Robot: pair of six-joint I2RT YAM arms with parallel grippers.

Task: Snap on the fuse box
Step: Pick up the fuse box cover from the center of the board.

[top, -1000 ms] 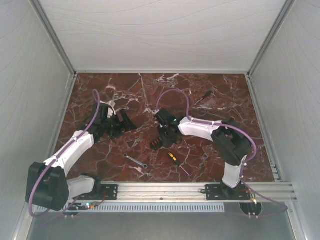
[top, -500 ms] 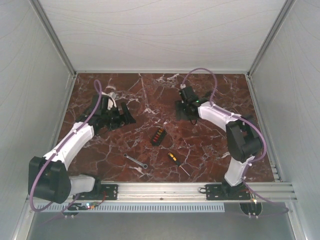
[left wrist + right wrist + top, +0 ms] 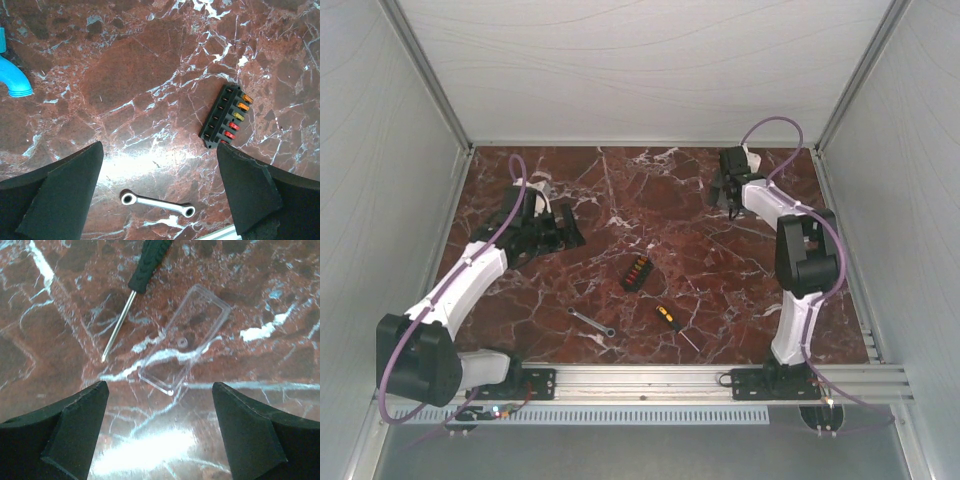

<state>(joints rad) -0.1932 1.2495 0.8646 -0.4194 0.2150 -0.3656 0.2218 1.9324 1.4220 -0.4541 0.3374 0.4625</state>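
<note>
Fuse box [image 3: 637,272] uncovered at desk [image 3: 620,195] centre, clear cover [image 3: 185,345] far right under spread right fingers [image 3: 70,435], left fingers [image 3: 65,200] spread, empty

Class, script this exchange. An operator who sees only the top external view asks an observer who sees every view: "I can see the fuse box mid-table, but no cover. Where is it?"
Observer: The clear rectangular plastic cover lies flat on the red marble table, just in front of the right end effector, whose jaws are open and empty.
Operator: Is anything close to it that I should avoid?
Observer: A black-handled screwdriver lies beside it, not touching, with its metal tip pointing back toward the end effector.
</note>
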